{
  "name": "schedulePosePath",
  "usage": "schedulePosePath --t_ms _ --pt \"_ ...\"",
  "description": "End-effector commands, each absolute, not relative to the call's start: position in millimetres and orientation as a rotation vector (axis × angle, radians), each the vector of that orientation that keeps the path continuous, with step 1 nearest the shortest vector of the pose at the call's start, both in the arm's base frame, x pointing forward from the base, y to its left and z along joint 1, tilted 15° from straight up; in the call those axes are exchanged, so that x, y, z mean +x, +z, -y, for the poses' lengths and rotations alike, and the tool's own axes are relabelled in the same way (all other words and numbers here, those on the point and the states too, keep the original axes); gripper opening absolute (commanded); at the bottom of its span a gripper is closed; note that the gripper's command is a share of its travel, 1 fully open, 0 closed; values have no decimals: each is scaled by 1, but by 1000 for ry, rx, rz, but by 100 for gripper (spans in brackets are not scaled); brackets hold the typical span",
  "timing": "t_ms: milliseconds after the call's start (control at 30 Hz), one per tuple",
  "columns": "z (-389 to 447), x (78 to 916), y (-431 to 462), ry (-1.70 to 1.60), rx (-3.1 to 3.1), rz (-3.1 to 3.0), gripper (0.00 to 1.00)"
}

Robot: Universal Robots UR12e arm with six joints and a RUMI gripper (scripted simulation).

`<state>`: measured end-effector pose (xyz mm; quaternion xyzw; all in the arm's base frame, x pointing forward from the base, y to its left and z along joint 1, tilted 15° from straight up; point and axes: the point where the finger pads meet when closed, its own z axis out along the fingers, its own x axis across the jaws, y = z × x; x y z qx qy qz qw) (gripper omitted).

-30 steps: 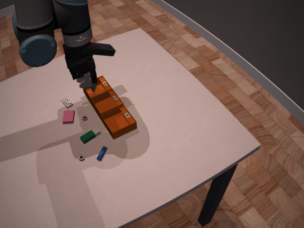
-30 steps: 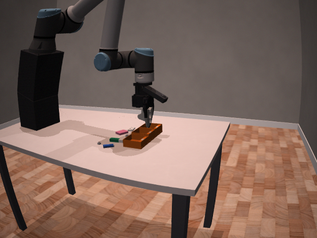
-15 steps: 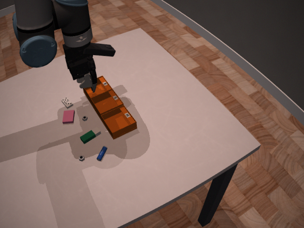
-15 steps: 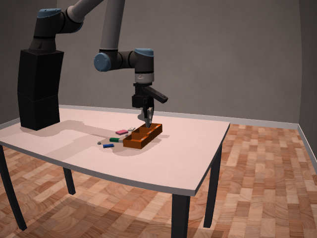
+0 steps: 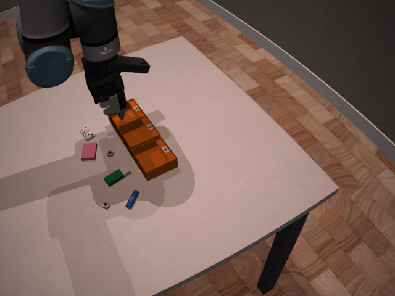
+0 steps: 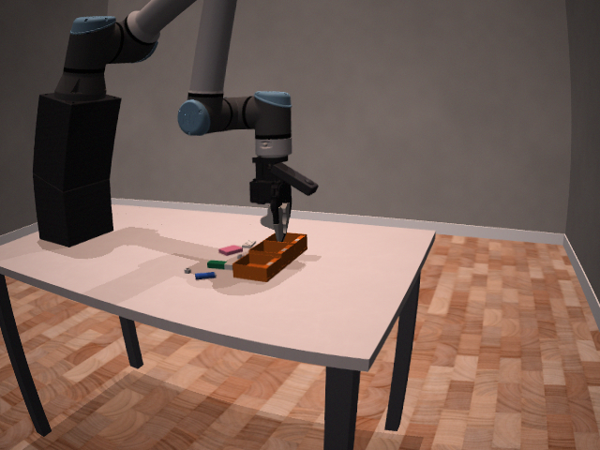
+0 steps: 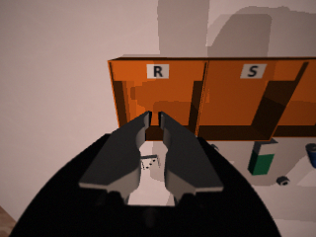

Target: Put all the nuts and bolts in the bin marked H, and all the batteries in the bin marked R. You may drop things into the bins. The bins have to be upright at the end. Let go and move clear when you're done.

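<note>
A row of three orange bins stands on the table: bin R (image 5: 136,108) (image 7: 133,74) at the far end, bin S (image 5: 149,126) (image 7: 276,74) in the middle and bin H (image 5: 165,148) at the near end. My gripper (image 5: 121,117) (image 6: 279,237) (image 7: 155,113) is shut and empty, with its tips low over bin R at its outer wall. A blue battery (image 5: 132,198) (image 6: 204,275) (image 7: 311,154) lies on the table beside bin H. One nut (image 5: 110,153) lies near the pink block, and another nut (image 5: 105,205) (image 6: 187,271) (image 7: 282,181) lies near the battery.
A green block with a grey end (image 5: 113,177) (image 6: 217,264) (image 7: 261,162), a pink block (image 5: 89,150) (image 6: 230,249) and a white domino (image 5: 86,132) (image 6: 248,243) (image 7: 149,162) lie to the side of the bins. The arm's black base (image 6: 72,169) stands at the table's far corner.
</note>
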<state>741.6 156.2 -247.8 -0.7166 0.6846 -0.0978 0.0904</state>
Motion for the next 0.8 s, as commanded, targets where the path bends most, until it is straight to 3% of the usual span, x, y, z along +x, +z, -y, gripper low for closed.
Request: schedulePosePath --t_ms 0,767 --pt "-156 742 -247 -292 -2130 -2035 4" --pt "-156 739 -236 -292 -2130 -2035 4"
